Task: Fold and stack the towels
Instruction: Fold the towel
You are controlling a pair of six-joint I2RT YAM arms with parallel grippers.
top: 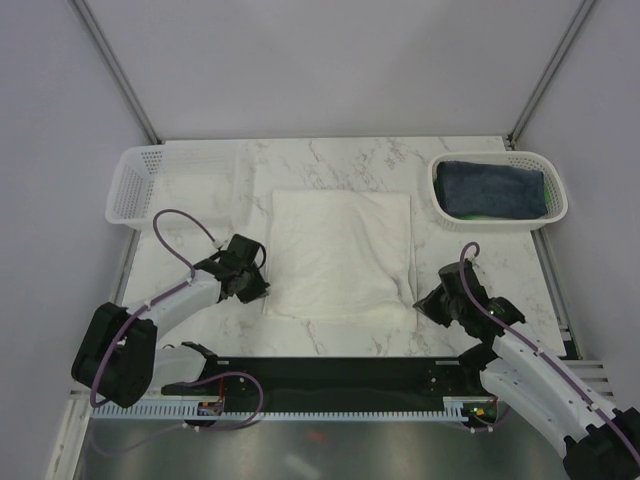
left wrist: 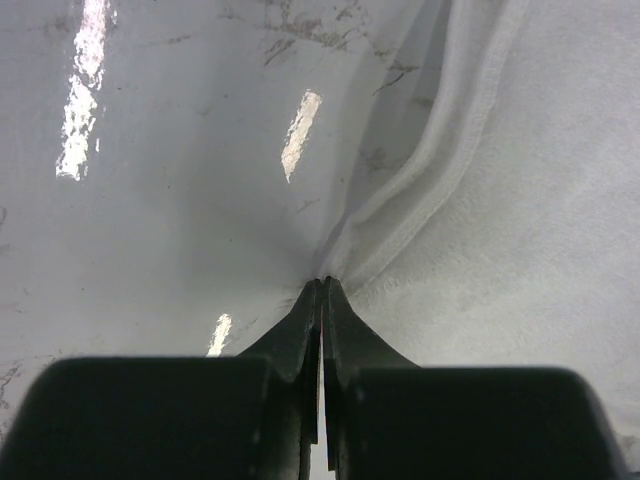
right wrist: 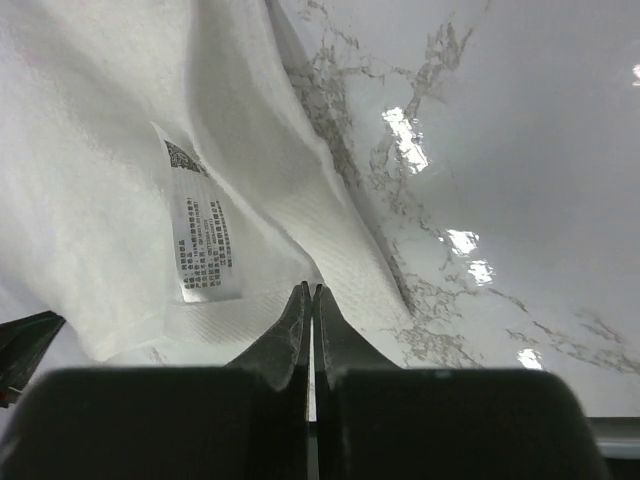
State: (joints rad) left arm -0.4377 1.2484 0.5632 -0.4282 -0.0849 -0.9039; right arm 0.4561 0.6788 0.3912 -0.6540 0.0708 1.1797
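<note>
Cream-white towel lies spread in the middle of the marble table, roughly square, with its near edge facing the arms. The left gripper sits at the near-left corner of this towel. In the left wrist view its jaws are pressed tight together, and the towel's hem puckers in toward the tips, so it is pinching the cloth there. The right gripper sits at the near-right corner. Its jaws are likewise clenched, with the towel's edge caught at the tips in the right wrist view. There the corner is turned up enough to show a printed care label on the cloth.

The navy-blue towel lies folded in the right basket, a white mesh one at the far right of the table. A sliver of the green towel shows beneath the navy-blue one at its near edge. The left basket, also white mesh, stands at the far left, well apart from the cream-white towel.
</note>
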